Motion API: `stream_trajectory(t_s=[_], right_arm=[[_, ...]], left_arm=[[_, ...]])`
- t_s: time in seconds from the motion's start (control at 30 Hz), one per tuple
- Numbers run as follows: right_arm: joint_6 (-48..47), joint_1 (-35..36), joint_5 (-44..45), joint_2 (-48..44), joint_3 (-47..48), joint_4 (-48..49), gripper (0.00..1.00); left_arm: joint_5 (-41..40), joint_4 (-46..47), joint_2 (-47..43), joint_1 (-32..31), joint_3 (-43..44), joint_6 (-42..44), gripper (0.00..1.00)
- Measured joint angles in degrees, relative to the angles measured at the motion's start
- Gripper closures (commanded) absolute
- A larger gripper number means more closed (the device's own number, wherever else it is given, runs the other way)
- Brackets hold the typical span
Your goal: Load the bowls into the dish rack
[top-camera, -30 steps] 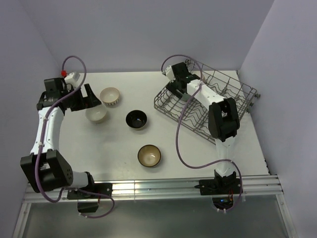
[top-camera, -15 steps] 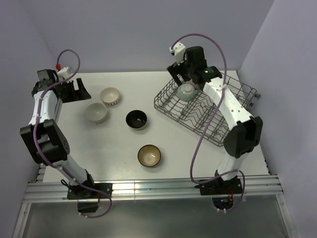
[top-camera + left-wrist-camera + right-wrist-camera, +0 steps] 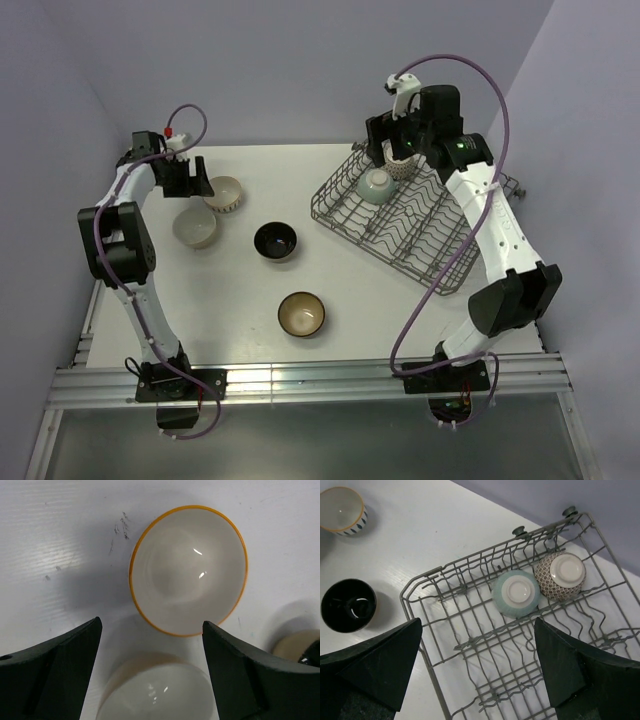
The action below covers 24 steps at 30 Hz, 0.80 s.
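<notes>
Left gripper point(image 3: 151, 624) spread wide, empty, above cream bowl point(image 3: 188, 570): straddle one wall, not the whole rim (second bowl point(image 3: 155, 692) sits close). Right gripper point(image 3: 477, 625) also spread, empty, over rack point(image 3: 485, 670).

**Site classification: robotics laboratory test bench**

The premises present as a purpose-built robot cell, not a domestic kitchen. A white worktop point(image 3: 400, 320) is enclosed at the back and on both sides by plain lavender panels point(image 3: 300, 70). A ribbed metal rail point(image 3: 300, 378) runs along its near edge. Two jointed arms are bolted to that rail, the left arm point(image 3: 112, 245) and the right arm point(image 3: 500, 235). Purple cables point(image 3: 470, 66) loop loosely along each arm from base to wrist. A green status light point(image 3: 459, 146) is lit on the right arm. The household goods noted are a wire dish rack point(image 3: 440, 272), a black bowl point(image 3: 275, 240) and a brown bowl point(image 3: 301, 313). The rack and both bowls stand directly on the worktop, well apart.
</notes>
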Motion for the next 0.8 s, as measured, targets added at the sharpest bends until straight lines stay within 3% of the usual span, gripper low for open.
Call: stream_trajectory(t_s=[0.33, 0.47, 0.67, 0.8], right_arm=[[9.2, -3.0, -5.5, -8.5, -8.9, -0.2, 0.0], [13.4, -3.0, -7.5, -9.0, -11.3, 0.1, 0.0], [17.4, -3.1, -10.5, -6.1, -11.3, -1.0, 0.01], [19.8, -3.7, -12.6, -4.8, -11.3, -1.1, 0.03]], left_arm=[[-5.6, 0.2, 7.6, -2.8, 4.3, -0.3, 0.28], [-6.3, 0.0, 10.0, -3.7, 6.4, -1.3, 0.46], [-6.2, -0.2, 12.4, -4.2, 8.6, -4.0, 0.63], [-5.5, -1.2, 13.3, -4.1, 11.0, -6.8, 0.85]])
